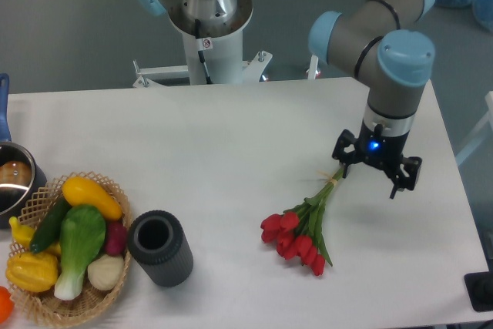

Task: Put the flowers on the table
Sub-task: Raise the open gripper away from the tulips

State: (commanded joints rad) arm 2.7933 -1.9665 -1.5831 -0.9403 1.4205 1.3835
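A bunch of red tulips, the flowers [302,230], lies on the white table [231,144] toward its right edge, blooms pointing to the front. The gripper [375,177] hangs just beside the stem ends, fingers spread and holding nothing. A dark cylinder [160,248] and wicker basket [65,256] sit near the front left corner.

One bunch of tulips [296,236], one dark cylinder [160,248], one wicker basket [46,306], one pot [15,179], one claw [376,171]
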